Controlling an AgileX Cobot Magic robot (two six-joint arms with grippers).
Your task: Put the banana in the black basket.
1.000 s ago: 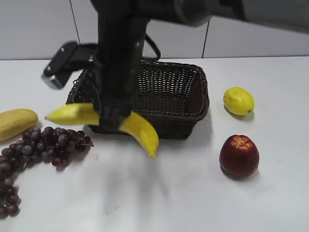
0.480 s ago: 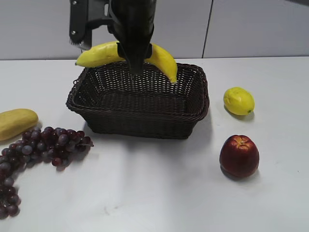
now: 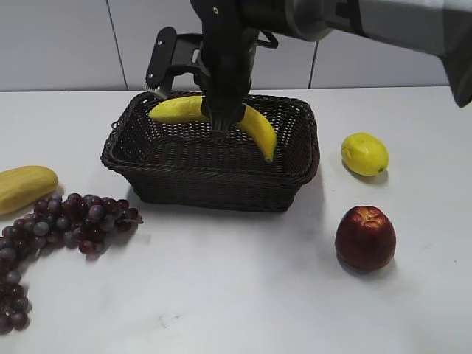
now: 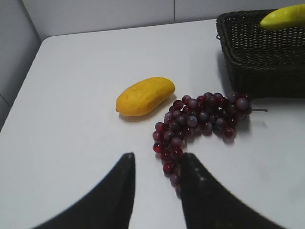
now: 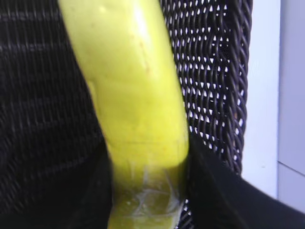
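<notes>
The banana (image 3: pixel 254 127) is long, curved and bright yellow. My right gripper (image 3: pixel 223 122) is shut on its middle and holds it inside the black basket (image 3: pixel 214 181), well above the floor. In the right wrist view the banana (image 5: pixel 133 95) fills the frame between the jaws (image 5: pixel 145 191) over the woven basket wall (image 5: pixel 214 86). My left gripper (image 4: pixel 156 164) is open and empty, high over the table near the grapes (image 4: pixel 195 121). The left wrist view shows the basket corner (image 4: pixel 257 62) and one banana tip (image 4: pixel 283 16).
A pale-yellow oblong fruit (image 3: pixel 23 186) and a bunch of dark red grapes (image 3: pixel 66 221) lie left of the basket. A lemon (image 3: pixel 364 153) and a red apple (image 3: pixel 365 237) lie to its right. A wall runs behind the table.
My right gripper carried the banana from the table in front of the basket up over its rim, then lowered it into the basket. The other fruits have not moved.
</notes>
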